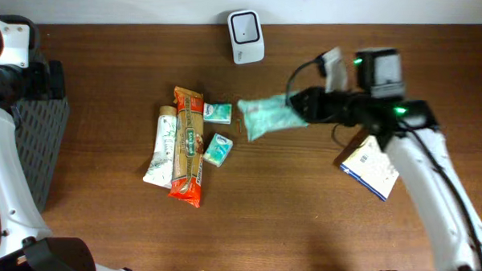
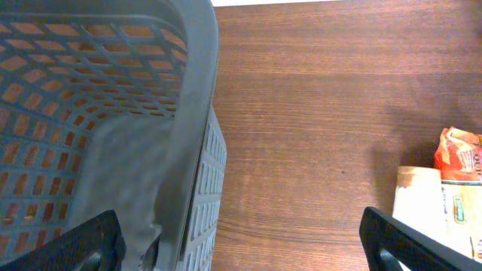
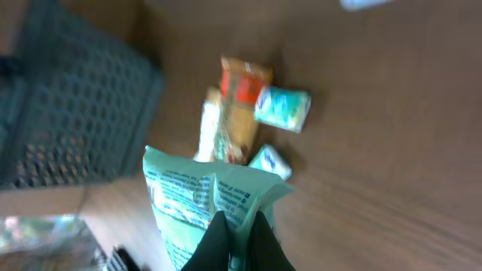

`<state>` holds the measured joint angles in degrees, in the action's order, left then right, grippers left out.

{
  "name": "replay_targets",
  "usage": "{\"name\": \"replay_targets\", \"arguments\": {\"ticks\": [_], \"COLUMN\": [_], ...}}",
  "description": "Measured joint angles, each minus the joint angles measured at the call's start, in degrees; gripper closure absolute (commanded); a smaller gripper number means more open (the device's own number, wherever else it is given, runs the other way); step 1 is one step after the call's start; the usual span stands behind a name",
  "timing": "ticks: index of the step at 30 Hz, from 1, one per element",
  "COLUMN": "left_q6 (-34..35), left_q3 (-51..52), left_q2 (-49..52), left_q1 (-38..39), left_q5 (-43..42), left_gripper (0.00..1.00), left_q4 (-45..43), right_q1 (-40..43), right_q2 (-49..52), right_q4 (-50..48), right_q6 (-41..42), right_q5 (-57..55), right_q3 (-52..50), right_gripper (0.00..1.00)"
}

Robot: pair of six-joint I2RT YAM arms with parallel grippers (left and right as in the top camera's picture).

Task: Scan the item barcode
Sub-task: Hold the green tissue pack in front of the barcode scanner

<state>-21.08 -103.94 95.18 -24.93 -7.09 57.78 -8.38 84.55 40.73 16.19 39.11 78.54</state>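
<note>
— Right end effector point(image 3: 233, 245) fills the bottom of its own wrist view, its dark fingers pinched together on one edge of the green pouch point(image 3: 207, 203).
— Where does that pouch sit from overhead?
— Over the middle of the desk point(image 1: 302, 226), right of centre, below and to the right of the white scanner point(image 1: 246, 25) at the far edge. Its long axis runs nearly left to right, slightly tilted. The gripped end is on the right, and the free end points left toward a small teal packet point(image 1: 218, 112).
— Is it touching the desk?
— Cannot tell.
— And the left end effector point(image 2: 245, 245)?
— Fingers wide apart, holding nothing, beside the rim of the grey basket point(image 2: 192, 113) at the left edge.
— Anything else?
— A white tube point(image 1: 162, 145), an orange packet point(image 1: 187, 146) and a second teal packet point(image 1: 218, 149) lie left of the pouch. A white-and-blue box point(image 1: 370, 168) lies under the right arm.
</note>
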Motion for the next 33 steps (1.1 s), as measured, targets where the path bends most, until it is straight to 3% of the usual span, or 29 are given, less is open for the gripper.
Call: {"name": "replay_targets", "arguments": {"ticks": [6, 10, 14, 16, 19, 21, 26, 29, 33], "left_q6": [0.0, 0.0, 0.0, 0.0, 0.0, 0.0, 0.0, 0.0, 0.0], "left_q3": [0.0, 0.0, 0.0, 0.0, 0.0, 0.0, 0.0, 0.0, 0.0], "left_q2": [0.0, 0.0, 0.0, 0.0, 0.0, 0.0, 0.0, 0.0, 0.0], "left_q1": [0.0, 0.0, 0.0, 0.0, 0.0, 0.0, 0.0, 0.0, 0.0], "left_q5": [0.0, 0.0, 0.0, 0.0, 0.0, 0.0, 0.0, 0.0, 0.0], "left_gripper": [0.01, 0.01, 0.01, 0.01, 0.01, 0.01, 0.01, 0.01, 0.01], "left_q4": [0.0, 0.0, -0.2, -0.2, -0.1, -0.1, 0.0, 0.0, 0.0], "right_q1": [1.2, -4.1, -12.8, -16.0, -19.2, -20.0, -20.1, -20.1, -20.1], "right_q2": [-3.1, -2.6, 4.9, 11.8, 21.3, 27.5, 44.7, 52.3, 57.1], "right_q4": [0.2, 4.3, 12.4, 11.8, 0.0, -17.1, -46.2, -54.3, -56.2], "right_q6": [-0.2, 0.1, -1.9, -6.0, -16.9, -27.9, -61.9, -73.9, -78.9], "right_q5": [-0.5, -12.2, -29.6, -41.2, -58.0, -65.1, -73.7, -73.6, -70.8], "right_q3": [0.7, 2.8, 22.0, 34.4, 41.3, 41.9, 41.8, 41.8, 41.8], "right_gripper": [0.96, 0.96, 0.96, 0.96, 0.96, 0.96, 0.96, 0.96, 0.96]}}
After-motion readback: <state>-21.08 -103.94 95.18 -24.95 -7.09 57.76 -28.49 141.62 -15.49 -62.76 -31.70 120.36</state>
